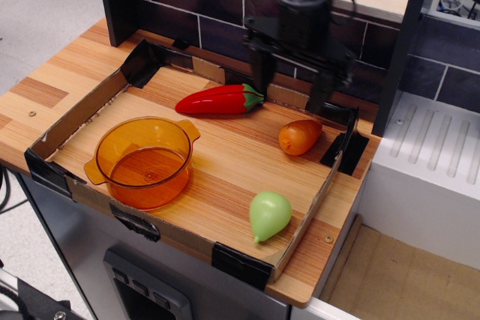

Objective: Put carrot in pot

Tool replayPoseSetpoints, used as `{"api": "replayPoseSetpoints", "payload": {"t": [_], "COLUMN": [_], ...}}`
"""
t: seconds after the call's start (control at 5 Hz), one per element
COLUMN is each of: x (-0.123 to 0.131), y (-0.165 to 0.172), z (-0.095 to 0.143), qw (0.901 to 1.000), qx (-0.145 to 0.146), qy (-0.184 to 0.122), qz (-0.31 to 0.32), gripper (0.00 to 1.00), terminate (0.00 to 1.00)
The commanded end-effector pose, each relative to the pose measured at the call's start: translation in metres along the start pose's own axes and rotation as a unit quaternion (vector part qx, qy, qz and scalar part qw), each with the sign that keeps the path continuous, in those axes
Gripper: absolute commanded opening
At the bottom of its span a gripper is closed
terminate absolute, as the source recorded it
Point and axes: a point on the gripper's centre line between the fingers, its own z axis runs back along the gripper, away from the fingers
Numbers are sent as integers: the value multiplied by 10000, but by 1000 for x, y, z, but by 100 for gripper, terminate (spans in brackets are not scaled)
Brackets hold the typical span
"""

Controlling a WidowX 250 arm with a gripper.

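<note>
Cardboard tray (71, 118) on wooden counter. Pot (142, 160), front-left in tray, upright, nothing in it. Gripper (291, 94) hangs over the tray's back rim, fingers spread wide, holding nothing. Carrot (299, 136) lies near the right wall, below and slightly right of the gripper (toward the camera), well apart from the pot. Its long axis runs roughly left-right, tilted. Likely next: descend onto carrot. Red chili (220, 100) lies left of it.

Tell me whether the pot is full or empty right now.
Empty. Through the pot only its own translucent orange base shows; the carrot lies on the board, below the open gripper.
</note>
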Motion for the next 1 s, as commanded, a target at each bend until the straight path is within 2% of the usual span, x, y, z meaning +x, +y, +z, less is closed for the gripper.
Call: {"api": "replayPoseSetpoints", "payload": {"t": [0.0,0.4,0.8], "x": [-10,-14,-19], "y": [-12,-7,-7], "z": [-8,-28,-38], "qw": [9996,9997,9992], "qx": [-232,20,87], "qy": [77,212,375], "qz": [-142,-90,-87], "gripper": [100,100,100], "terminate": [0,0,0]}}
